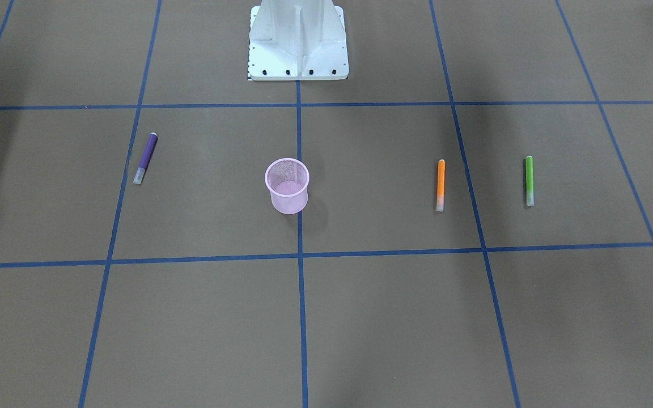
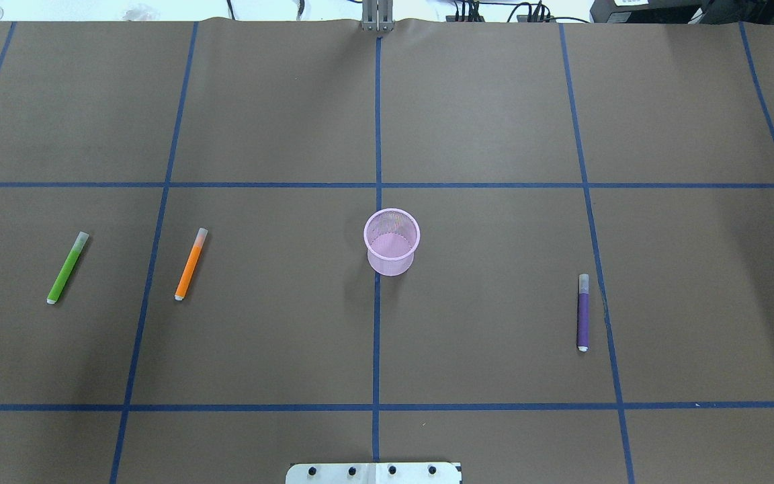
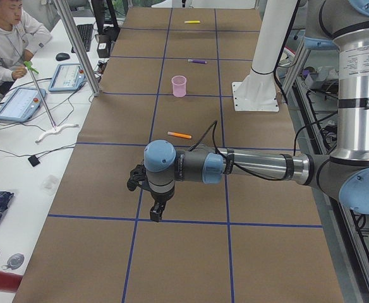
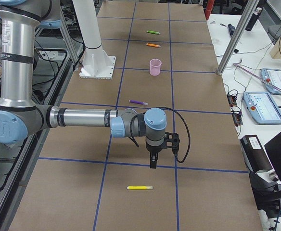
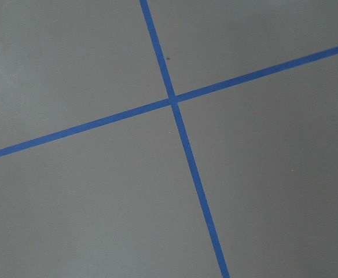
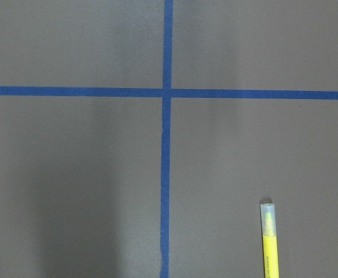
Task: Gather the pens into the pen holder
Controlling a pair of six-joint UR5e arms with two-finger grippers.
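The pink mesh pen holder (image 2: pixel 392 242) stands upright at the table's middle and looks empty. The green pen (image 2: pixel 67 267) and orange pen (image 2: pixel 191 264) lie to its left, the purple pen (image 2: pixel 583 312) to its right. The yellow pen (image 4: pixel 140 187) lies far out at the robot's right end and also shows in the right wrist view (image 6: pixel 269 238). My left gripper (image 3: pixel 156 213) hangs above the tabletop beyond the green pen. My right gripper (image 4: pixel 153 163) hangs between the purple and yellow pens. Both show only in side views, and they are open.
The white robot base (image 1: pixel 298 42) stands behind the holder. Blue tape lines (image 2: pixel 377 134) grid the brown tabletop. A person (image 3: pixel 7 38) sits at a side bench with tablets (image 3: pixel 64 77). A metal post (image 4: pixel 232 38) stands at the table's far edge.
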